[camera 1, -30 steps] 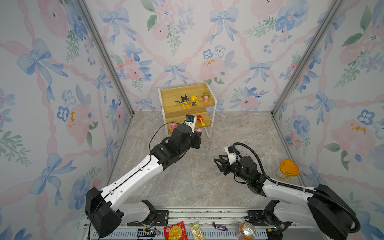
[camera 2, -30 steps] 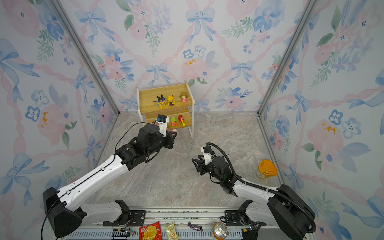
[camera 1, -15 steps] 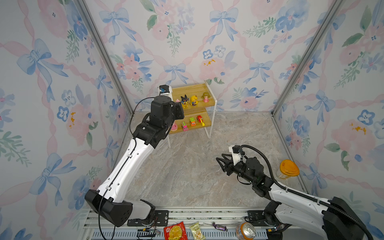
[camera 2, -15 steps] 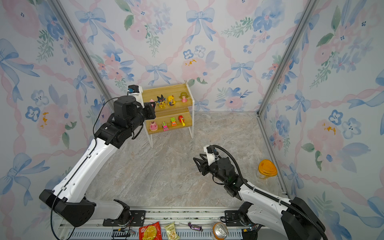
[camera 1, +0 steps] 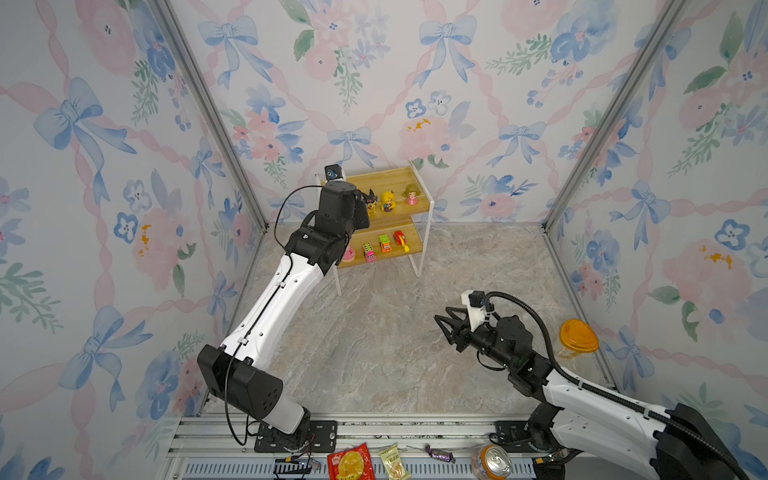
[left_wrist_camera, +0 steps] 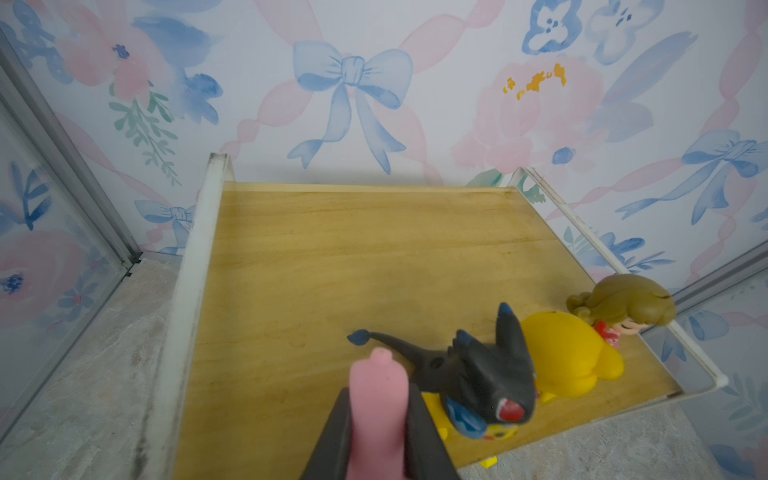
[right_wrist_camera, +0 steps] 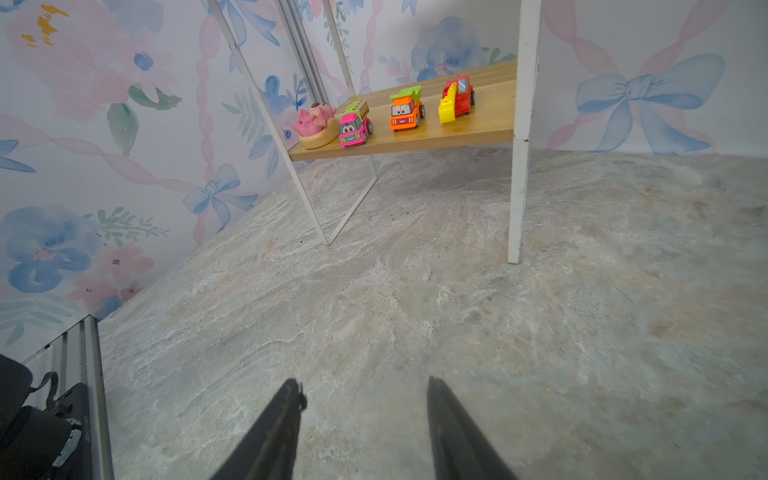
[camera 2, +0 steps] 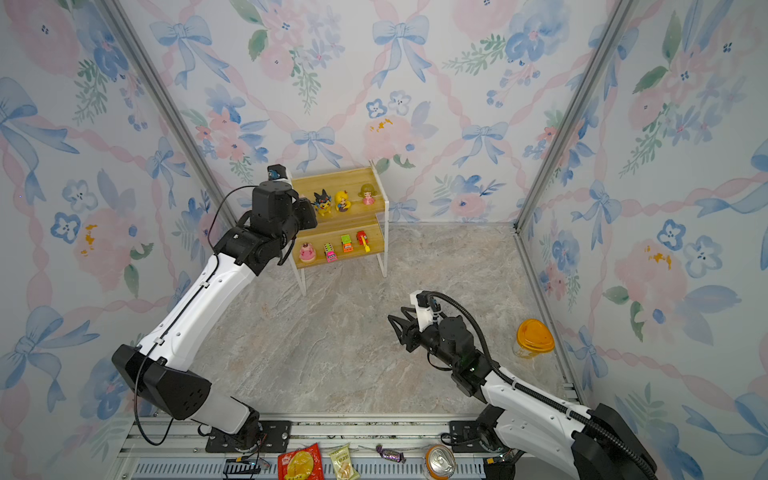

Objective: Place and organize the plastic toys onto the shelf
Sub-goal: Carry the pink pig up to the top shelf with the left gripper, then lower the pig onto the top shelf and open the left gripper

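Pink toy, apparently the last, raised to the top board.
Left pincer [left_wrist_camera: 379, 392], up from lower-tier height, pinching pink toy [left_wrist_camera: 374, 372] over shelf [left_wrist_camera: 332, 249]; black figure [left_wrist_camera: 478, 374] just beside. Grip hidden in both top views, plain from left wrist. Right pincer [right_wrist_camera: 363, 382] spread, empty, well apart.

Pink toy [left_wrist_camera: 376, 399], clamped between the left gripper [left_wrist_camera: 380, 392] jaws: blurred, lower part cut off by the picture's edge, kind not determinable; hidden behind the left arm [camera 1: 286, 286] in both top views. Black-yellow figure [left_wrist_camera: 478, 374], just beside the jaws: feet partly hidden by one jaw. Yellow-haired figure [left_wrist_camera: 569, 353], beyond it: back only, face hidden. Pink-dress doll [left_wrist_camera: 623, 303], farthest from the jaws: body mostly hidden. Round pink figure [camera 1: 348, 253], below the jaws: partly covered by that arm. Right gripper [right_wrist_camera: 365, 390]: jaw bases cut off.
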Controlling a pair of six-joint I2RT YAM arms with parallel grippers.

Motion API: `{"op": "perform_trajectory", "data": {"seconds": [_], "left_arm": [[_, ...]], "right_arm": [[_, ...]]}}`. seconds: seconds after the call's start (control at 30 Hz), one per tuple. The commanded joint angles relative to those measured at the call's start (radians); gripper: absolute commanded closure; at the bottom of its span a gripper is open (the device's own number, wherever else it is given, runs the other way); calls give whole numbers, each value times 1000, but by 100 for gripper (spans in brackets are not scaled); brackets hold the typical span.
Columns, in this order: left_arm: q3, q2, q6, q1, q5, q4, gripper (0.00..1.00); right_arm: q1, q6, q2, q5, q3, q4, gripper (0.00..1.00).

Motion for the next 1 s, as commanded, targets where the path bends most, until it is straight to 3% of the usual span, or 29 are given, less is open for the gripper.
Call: {"op": "perform_trajectory", "data": {"seconds": [0.0, 0.53, 0.97], "left_arm": [[35, 22, 31, 8, -57, 2, 80], [118, 117, 105, 5, -165, -21, 77], [132, 151, 134, -3, -205, -39, 69]], "right_arm": [[-8, 7, -11, -17, -14, -14, 48], [-7, 7, 11, -19, -11, -6, 48], [-9, 11, 33, -23, -8, 5, 47]]}}
